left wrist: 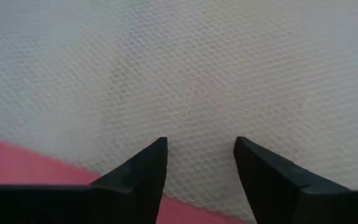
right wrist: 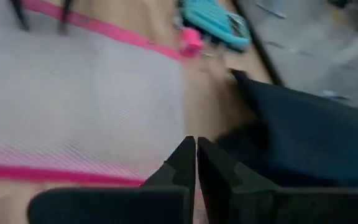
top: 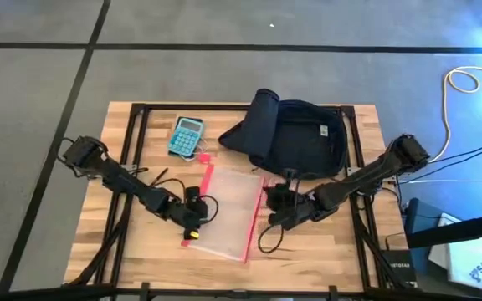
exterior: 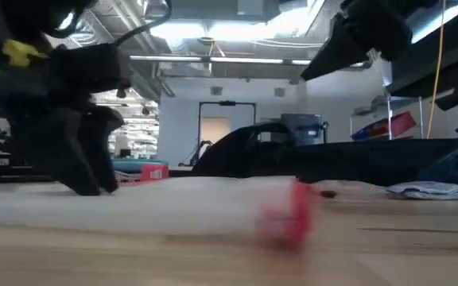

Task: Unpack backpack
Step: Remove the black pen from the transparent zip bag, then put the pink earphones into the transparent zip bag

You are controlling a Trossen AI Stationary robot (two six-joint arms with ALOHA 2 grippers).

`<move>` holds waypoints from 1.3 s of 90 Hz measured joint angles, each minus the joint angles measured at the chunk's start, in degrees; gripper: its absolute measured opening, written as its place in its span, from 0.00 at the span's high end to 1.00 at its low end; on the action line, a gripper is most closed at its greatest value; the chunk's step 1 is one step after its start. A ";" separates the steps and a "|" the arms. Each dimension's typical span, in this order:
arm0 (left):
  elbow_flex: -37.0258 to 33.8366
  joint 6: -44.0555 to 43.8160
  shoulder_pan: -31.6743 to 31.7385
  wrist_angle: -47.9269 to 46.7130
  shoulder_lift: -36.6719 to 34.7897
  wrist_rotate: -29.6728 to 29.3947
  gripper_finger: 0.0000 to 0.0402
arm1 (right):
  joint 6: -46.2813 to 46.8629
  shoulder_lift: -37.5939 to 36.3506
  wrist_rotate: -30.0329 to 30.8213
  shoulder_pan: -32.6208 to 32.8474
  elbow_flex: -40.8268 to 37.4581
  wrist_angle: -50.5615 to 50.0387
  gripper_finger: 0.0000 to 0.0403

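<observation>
1. Some items are out: calculator [top: 186, 135], mesh pouch [top: 228, 213], small pink block.
2. Left gripper [top: 192, 219], parted, over the pouch's front-left edge; right gripper [top: 276, 203] closed, empty.
3. Backpack [top: 295, 138] at table's [top: 341, 242] back-right; next, probably reach inside.

The right tool [right wrist: 196, 163] is seen with its fingers pressed together above the red edge of a clear mesh pouch [right wrist: 79, 99]. The navy backpack [right wrist: 309, 137] lies beside it, a teal calculator [right wrist: 216, 22] beyond.
</observation>
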 joint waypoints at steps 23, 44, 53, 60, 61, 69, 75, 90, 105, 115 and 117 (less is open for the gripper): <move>0.38 -10.38 -7.01 -8.64 -0.24 1.04 0.56 | 9.92 -4.17 1.62 0.43 -0.01 -14.73 1.00; 0.09 -18.52 -12.93 -12.76 -2.13 0.98 0.56 | 12.42 -4.42 3.77 2.24 -0.01 -18.35 1.00; -0.39 -19.96 -14.64 -14.59 -4.76 3.85 0.56 | 13.08 -4.42 3.51 2.15 -0.01 -18.74 1.00; -0.55 -21.22 -15.69 -15.42 -7.33 5.18 0.56 | 13.01 -4.42 2.47 2.27 -0.01 -18.68 1.00; -0.57 -21.41 -15.81 -15.65 -7.70 5.33 0.56 | 12.99 -4.42 2.15 2.27 -0.01 -18.66 1.00; -0.57 -23.47 -16.99 -17.39 -9.78 6.07 0.56 | 12.88 -4.42 -1.01 2.25 -0.01 -18.71 1.00; -0.65 -24.78 -17.99 -19.62 -11.09 6.02 0.56 | 12.86 -4.42 -2.26 2.23 -0.01 -18.82 1.00; -0.65 -27.72 -19.36 -22.03 -12.53 4.40 0.56 | 12.66 -4.42 -3.22 2.69 -0.01 -17.17 1.00; -0.54 -26.87 -19.30 -21.08 -12.76 1.06 0.56 | 12.14 -4.42 -6.84 2.62 -0.01 -14.77 1.00; -0.50 -25.69 -18.75 -20.74 -12.81 -1.30 0.56 | 11.86 -4.42 -7.67 2.61 -0.01 -12.37 1.00; -0.50 -25.12 -18.51 -20.44 -12.81 -1.54 0.56 | 11.72 -4.42 -7.78 2.60 -0.01 -12.07 0.99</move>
